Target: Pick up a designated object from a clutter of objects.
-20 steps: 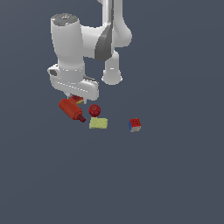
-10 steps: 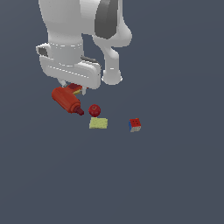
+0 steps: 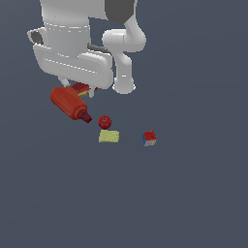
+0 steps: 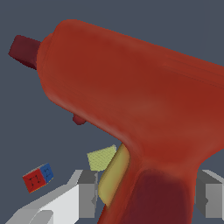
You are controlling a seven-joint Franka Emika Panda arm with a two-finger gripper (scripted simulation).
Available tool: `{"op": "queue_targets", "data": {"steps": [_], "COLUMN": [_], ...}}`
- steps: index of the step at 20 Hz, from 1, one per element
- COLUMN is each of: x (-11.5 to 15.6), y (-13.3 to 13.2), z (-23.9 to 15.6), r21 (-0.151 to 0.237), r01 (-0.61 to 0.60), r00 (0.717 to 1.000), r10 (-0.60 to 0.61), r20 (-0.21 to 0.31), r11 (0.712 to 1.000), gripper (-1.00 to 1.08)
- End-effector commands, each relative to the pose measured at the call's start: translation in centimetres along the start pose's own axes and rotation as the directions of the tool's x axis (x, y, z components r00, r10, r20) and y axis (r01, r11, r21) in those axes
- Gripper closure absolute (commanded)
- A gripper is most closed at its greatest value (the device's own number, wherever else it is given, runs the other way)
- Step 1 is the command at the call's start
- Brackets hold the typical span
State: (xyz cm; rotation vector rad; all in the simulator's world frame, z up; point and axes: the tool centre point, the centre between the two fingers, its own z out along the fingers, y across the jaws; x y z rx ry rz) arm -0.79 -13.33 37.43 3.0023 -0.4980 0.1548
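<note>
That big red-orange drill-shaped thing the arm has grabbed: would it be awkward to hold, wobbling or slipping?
Probably somewhat. The red-orange drill-shaped thing seems gripped at its darker handle, with the thick body off to one side, so it may swing. Its smooth, rounded surface looks likely to slip between the gripper fingers. It appears rigid, so it should not sag.

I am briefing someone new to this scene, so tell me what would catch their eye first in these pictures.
The big red-orange drill stands out first, hanging under the white arm with its handle between the fingers and filling the wrist view. Below its dark nozzle, toward the exterior view's right, lie the small red ball and the flat yellow-green pad close together. The multicoloured cube sits apart, further to the exterior view's right.
</note>
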Motion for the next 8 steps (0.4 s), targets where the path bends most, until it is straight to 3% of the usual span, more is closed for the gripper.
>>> {"op": "queue_targets", "data": {"steps": [1,8], "x": [0.37,0.53], "y": [-0.1,-0.15], "z": [-0.79,-0.87], "r21": [0.001,0.0], "r01": [-0.001,0.0], "r00": [1.0,1.0], "r10": [0.001,0.0], "r20": [-0.004,-0.004], "r11": [1.0,1.0], "gripper": [1.08,1.08]}}
